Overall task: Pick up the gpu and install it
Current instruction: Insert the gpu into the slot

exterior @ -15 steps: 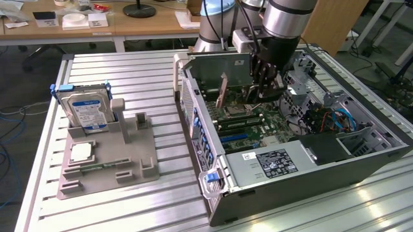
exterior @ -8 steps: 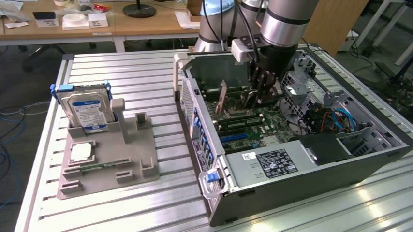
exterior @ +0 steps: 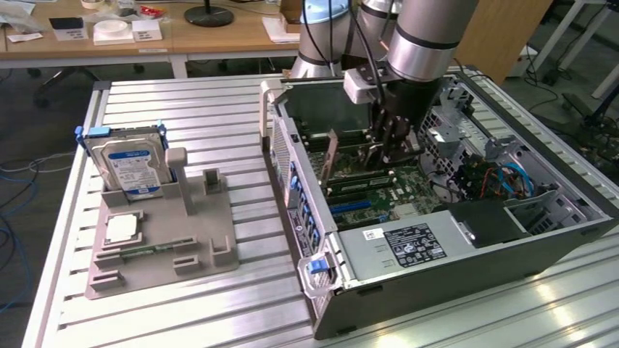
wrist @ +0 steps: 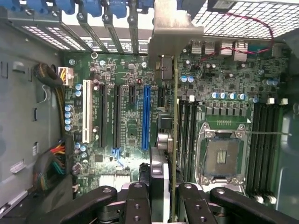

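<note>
The exterior view looks down at an angle from above the near end of the ribbed tabletop [exterior: 184, 130], taking in the whole open computer case [exterior: 445, 239] and desks beyond. The wrist view looks straight down from inside that case, close above the green motherboard [wrist: 126, 121]. Both views share the motherboard and its slots.

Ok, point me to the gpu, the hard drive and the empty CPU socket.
gpu [wrist: 174, 93]: wrist view, the board's thin upper edge.
hard drive [exterior: 132, 165]: exterior view, its blue label.
CPU socket [wrist: 223, 157]: wrist view, the socket's bare middle.
</note>
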